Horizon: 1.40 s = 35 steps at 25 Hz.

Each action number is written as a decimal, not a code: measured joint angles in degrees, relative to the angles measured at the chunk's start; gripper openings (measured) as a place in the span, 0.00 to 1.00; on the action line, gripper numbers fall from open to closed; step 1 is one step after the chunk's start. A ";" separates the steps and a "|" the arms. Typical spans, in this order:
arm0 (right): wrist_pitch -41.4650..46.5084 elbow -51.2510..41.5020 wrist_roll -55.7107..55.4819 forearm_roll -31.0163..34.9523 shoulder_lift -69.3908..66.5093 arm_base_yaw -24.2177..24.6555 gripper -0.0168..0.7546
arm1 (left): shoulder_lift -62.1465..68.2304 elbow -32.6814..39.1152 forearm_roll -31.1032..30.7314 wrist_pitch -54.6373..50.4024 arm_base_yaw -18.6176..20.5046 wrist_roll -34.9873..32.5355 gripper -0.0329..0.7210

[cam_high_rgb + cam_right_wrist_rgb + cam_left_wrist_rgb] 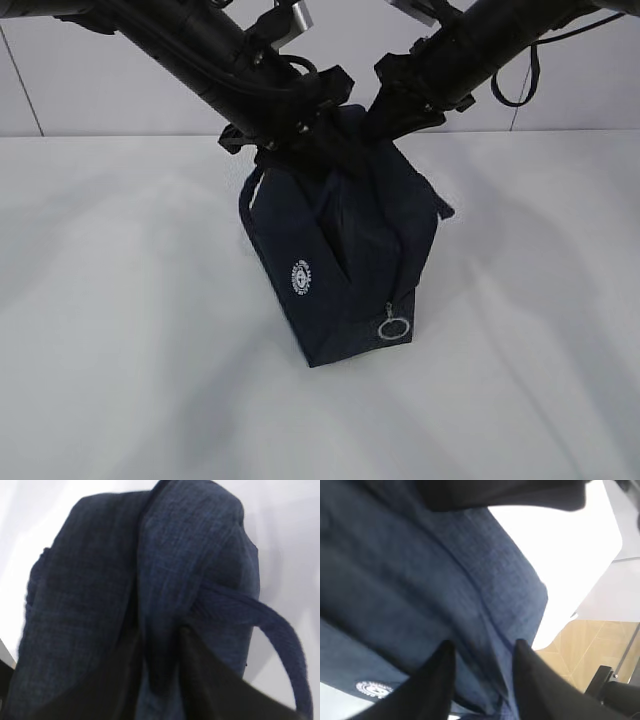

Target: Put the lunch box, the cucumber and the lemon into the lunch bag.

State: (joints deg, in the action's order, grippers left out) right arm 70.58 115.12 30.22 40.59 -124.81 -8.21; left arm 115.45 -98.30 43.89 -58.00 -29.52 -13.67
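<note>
The navy lunch bag [330, 280] stands upright in the middle of the white table, its white logo [303, 277] facing me and its ring pull [393, 327] at the lower front corner. My left gripper [300, 150] and right gripper [385, 125] both press into the bag's top from above. In the left wrist view the left gripper [484, 650] is open, with a fold of the bag [420, 580] lying between its fingers. The right gripper [160, 632] is also open, straddling a ridge of the bag [150, 570]. The lunch box, cucumber and lemon are hidden.
The white table [120, 350] stretches around the bag on all sides. A loop handle [280, 630] hangs off the bag's side. Beyond the table edge, the left wrist view shows wooden floor [580, 650]. Both black arms come in from the back and meet at the bag's top.
</note>
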 joint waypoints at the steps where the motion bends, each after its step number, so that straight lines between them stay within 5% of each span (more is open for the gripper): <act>1: -0.08 0.00 0.00 0.00 0.00 0.00 0.34 | 0.00 0.00 0.00 0.00 0.00 0.00 0.43; 6: -0.08 0.00 0.00 0.95 0.00 0.00 0.47 | 0.00 0.00 -1.02 -0.61 0.00 0.00 0.47; 22: -0.08 8.77 2.91 5.54 4.10 2.97 0.48 | -9.76 0.00 -16.60 -3.82 0.00 1.22 0.47; 35: 0.01 8.08 19.14 31.07 10.90 7.10 0.46 | -18.99 0.00 -26.32 1.37 0.00 1.39 0.47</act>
State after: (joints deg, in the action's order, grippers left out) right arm 70.59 123.20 49.36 71.66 -113.90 -1.11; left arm 96.46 -98.30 17.56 -56.63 -29.52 -12.27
